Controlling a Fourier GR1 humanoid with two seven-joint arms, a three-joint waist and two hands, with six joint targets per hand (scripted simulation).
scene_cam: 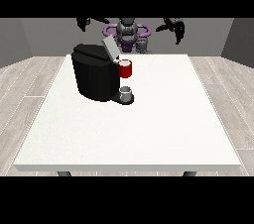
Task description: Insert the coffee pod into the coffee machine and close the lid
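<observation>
The hand at the view's left (83, 23) is raised above the far edge of the white counter (149, 134), well apart from everything on it; whether its fingers are open or curled cannot be told, and nothing shows in it. Below and to its right, the black coffee machine (94, 77) stands on the counter's far left portion, its grey lid (109, 47) tilted up and open. A red thing at the machine (125, 69) sits at its right side. Directly beneath, a grey thing (126, 90) rests on the machine's base; it cannot be confirmed as the coffee pod. The hand at the view's right (173, 27) is likewise raised, holding nothing visible, finger position undeterminable.
</observation>
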